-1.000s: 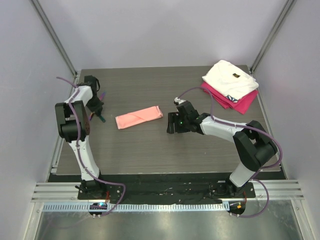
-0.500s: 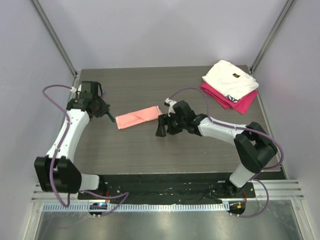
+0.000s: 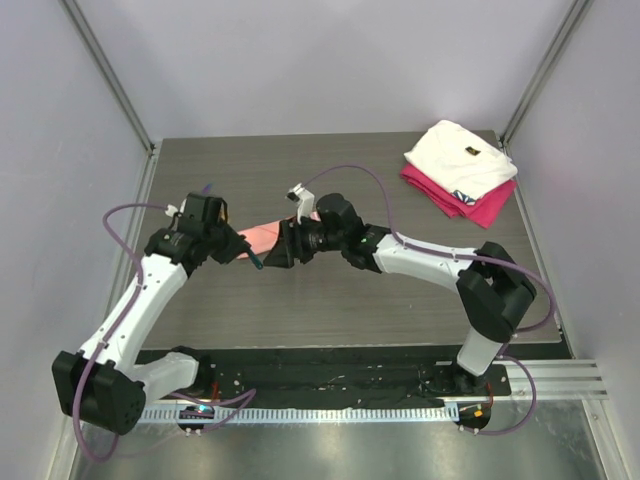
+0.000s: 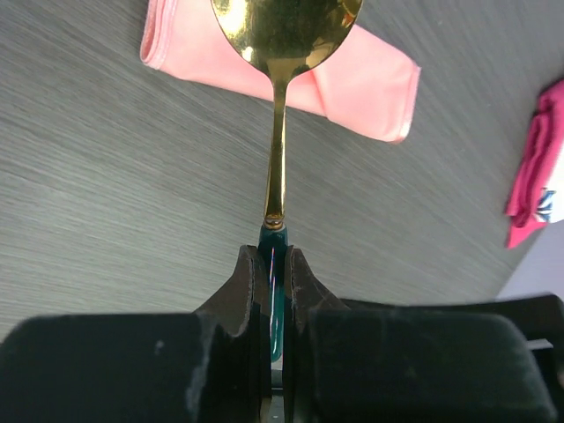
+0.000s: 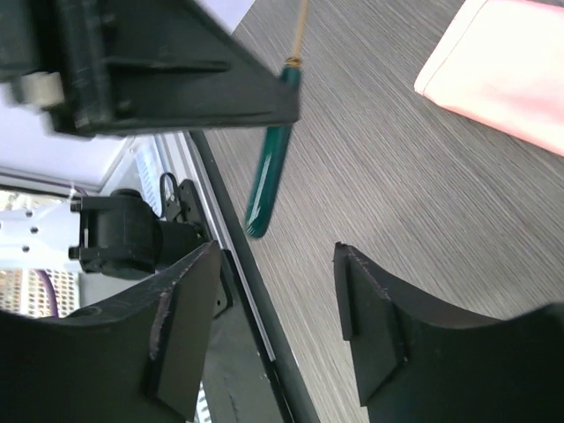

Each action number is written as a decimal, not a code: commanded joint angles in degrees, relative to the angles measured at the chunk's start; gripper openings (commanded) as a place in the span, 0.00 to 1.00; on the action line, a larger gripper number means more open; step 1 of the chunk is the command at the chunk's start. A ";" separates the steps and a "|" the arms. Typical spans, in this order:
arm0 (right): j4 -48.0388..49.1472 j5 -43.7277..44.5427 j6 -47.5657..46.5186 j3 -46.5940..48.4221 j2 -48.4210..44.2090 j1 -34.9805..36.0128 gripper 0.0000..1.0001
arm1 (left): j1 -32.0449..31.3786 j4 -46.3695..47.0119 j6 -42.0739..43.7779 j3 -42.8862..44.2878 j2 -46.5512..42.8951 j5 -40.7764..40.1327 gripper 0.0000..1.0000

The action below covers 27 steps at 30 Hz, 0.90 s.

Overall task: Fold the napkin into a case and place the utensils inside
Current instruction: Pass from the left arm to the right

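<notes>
The salmon-pink napkin [image 3: 262, 236] lies folded into a long strip on the table, partly covered by both grippers in the top view. It also shows in the left wrist view [image 4: 361, 75]. My left gripper [image 3: 246, 251] is shut on the green handle [image 4: 275, 264] of a spoon. The spoon's gold bowl [image 4: 286, 26] hangs over the napkin. My right gripper [image 3: 273, 254] is open and empty, facing the left gripper closely. The handle's free end [image 5: 269, 176] hangs just beyond its fingertips [image 5: 352, 291]. A purple utensil shows behind the left gripper.
A folded white cloth [image 3: 462, 158] lies on a folded magenta cloth [image 3: 480, 205] at the table's far right corner. The magenta cloth also shows in the left wrist view [image 4: 533, 176]. A metal rail [image 3: 125, 270] runs along the table's left edge.
My left arm swung from the table's left edge toward the middle, carrying the spoon. My right arm moved left across the napkin until its open gripper met the left gripper.
</notes>
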 commanded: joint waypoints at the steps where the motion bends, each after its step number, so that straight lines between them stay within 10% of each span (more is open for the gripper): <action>1: 5.79 -1.80 4.60 2.62 2.85 1.04 0.60 | -0.34 2.39 -5.97 -1.56 -3.57 1.07 0.00; 19: 13.08 -5.14 11.37 5.70 10.49 1.66 0.44 | -0.43 3.88 -8.36 -3.94 -4.63 0.54 0.00; 27: 16.42 -10.93 16.37 6.58 13.22 0.16 0.01 | -0.34 4.41 -7.57 -2.28 -3.23 1.24 0.00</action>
